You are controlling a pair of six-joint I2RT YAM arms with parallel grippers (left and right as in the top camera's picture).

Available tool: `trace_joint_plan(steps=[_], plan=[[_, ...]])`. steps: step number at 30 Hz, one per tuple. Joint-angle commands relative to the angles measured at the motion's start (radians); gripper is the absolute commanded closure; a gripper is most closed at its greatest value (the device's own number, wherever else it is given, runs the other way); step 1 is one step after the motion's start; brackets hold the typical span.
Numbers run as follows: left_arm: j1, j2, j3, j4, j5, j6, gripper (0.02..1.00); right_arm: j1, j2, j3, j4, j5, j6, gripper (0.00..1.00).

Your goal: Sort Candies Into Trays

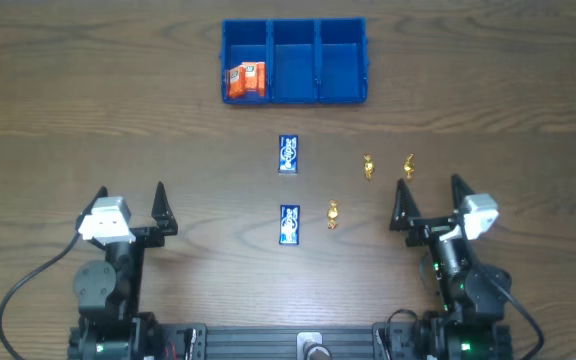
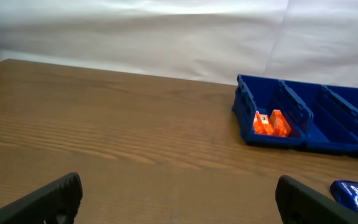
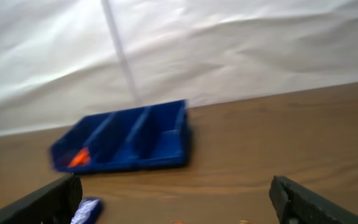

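Both grippers are seen at the near side of the table (image 1: 88,110), each with its fingers spread wide and nothing gripped between them: the left gripper (image 1: 131,208) at the near left, the right gripper (image 1: 430,200) at the near right. Between the two, the near blue packet (image 1: 289,224) is laid flat, with the nearest gold candy (image 1: 333,214) just to its right. Both lie closer to the right gripper than to the left and are kept apart from its fingers. Farther out, the far blue packet (image 1: 288,155) is set in line with the near one. To its right, the middle gold candy (image 1: 368,166) and the right gold candy (image 1: 408,165) are found side by side. In the top view the right gold candy is shown just beyond the right gripper's left finger, though contact cannot be judged from there. The left gripper is well apart from every loose candy, all of which lie to its right. At the far side of the table a blue tray (image 1: 318,97) with three compartments is placed, well apart from both grippers and about midway between their sides. Orange candies (image 1: 245,82) are held in its left compartment.
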Motion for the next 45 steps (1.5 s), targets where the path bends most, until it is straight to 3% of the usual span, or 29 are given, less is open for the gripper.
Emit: trace_joint_plan(steps=[1, 7, 10, 13, 20, 27, 35, 45], plan=[[0.003, -0.008, -0.014, -0.044, 0.016, 0.018, 0.02, 0.034, 0.199, 0.264, -0.188, -0.194, 0.009, 0.003], [0.003, -0.008, -0.014, -0.044, 0.016, 0.018, 0.02, 0.229, 0.563, 0.599, -0.445, -0.173, -0.005, 0.003], [0.003, -0.008, -0.014, -0.044, 0.016, 0.018, 0.02, 0.368, 0.747, 0.729, -0.568, -0.084, 0.006, 0.003], [0.003, -0.008, -0.014, -0.044, 0.016, 0.018, 0.02, 0.519, 0.955, 0.845, -0.698, 0.032, 0.072, 0.003], [0.003, -0.008, -0.014, -0.044, 0.016, 0.018, 0.02, 0.784, 1.333, 0.967, -0.795, 0.134, 0.288, 0.003], [0.003, -0.008, -0.014, -0.044, 0.016, 0.018, 0.023, 0.885, 1.556, 0.967, -0.764, 0.187, 0.438, 0.003], [0.003, -0.008, -0.014, -0.044, 0.016, 0.018, 0.02, 0.885, 1.698, 0.967, -0.676, 0.197, 0.473, 0.003], [0.003, -0.008, -0.014, -0.044, 0.016, 0.018, 0.02, 0.905, 1.749, 0.967, -0.632, 0.279, 0.587, 0.038]])
